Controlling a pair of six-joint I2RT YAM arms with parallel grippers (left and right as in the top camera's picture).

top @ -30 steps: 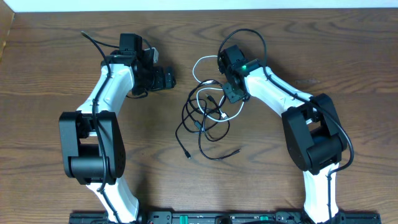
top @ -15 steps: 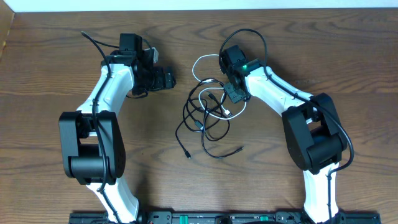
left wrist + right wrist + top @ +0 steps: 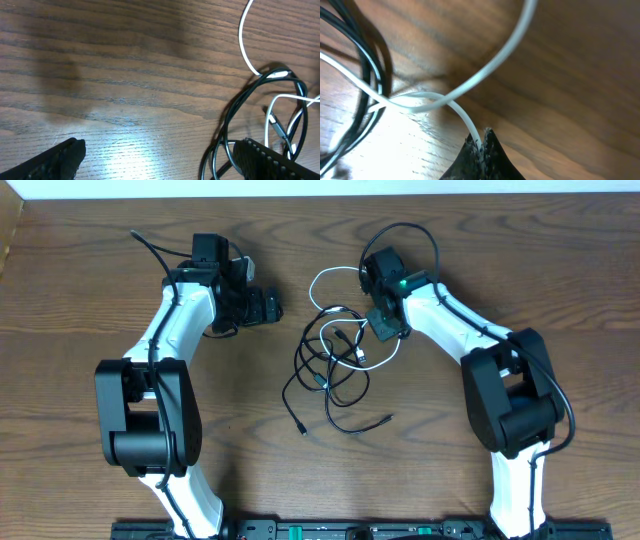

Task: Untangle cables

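Only up close, right pincer [image 3: 482,136] pinches white cable [image 3: 465,117].

My left arm [image 3: 172,332] rises from its base at the near edge, elbow folded, forearm angled up and inward. My left gripper [image 3: 262,307] faces the middle with its jaws spread wide, the fingertips [image 3: 60,160] standing far apart. My right arm [image 3: 450,330] mirrors that reach, stretched inward from its own base. My right gripper [image 3: 385,328] tilts downward, jaws pinched fully together, nipping the white cable [image 3: 468,122] at the very tips.
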